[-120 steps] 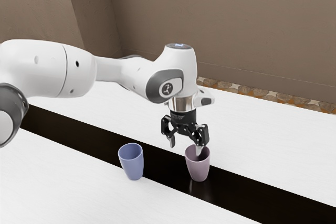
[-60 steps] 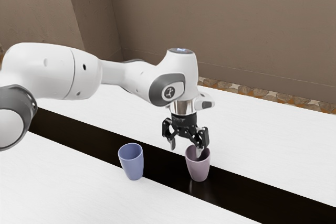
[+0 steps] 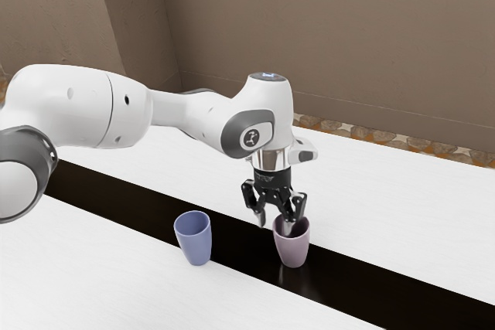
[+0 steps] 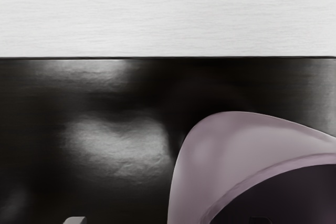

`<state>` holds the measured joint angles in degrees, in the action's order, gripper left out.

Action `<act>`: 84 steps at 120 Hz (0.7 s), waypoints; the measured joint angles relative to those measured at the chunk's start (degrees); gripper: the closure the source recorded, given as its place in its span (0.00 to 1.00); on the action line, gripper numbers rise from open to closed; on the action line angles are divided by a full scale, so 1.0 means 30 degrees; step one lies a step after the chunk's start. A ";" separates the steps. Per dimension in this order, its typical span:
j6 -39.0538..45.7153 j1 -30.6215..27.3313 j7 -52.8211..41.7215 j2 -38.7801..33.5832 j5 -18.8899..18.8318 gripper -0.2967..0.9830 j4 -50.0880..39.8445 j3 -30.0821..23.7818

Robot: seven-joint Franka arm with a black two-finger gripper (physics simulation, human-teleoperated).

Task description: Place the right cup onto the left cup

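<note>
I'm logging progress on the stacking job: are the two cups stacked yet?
No, the purple cup stands apart from the blue cup, with dark strip showing between them.

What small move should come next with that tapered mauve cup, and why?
I'd probably close the black two-finger gripper gently on the wall of the tapered mauve cup before trying any lift. One fingertip reaches inside the rim, the other hangs outside, and a gap shows between the outer one and the wall, so the cup doesn't look gripped yet.
</note>
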<state>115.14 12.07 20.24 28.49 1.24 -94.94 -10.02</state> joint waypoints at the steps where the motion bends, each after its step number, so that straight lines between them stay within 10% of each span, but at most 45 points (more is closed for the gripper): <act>1: 0.0000 0.0003 0.0000 0.0000 0.0000 0.50 0.0000 0.0000; 84: -0.0001 0.0218 0.0016 -0.0043 -0.0024 0.82 0.0007 -0.0001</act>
<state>115.13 12.73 20.29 28.36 1.17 -94.92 -10.02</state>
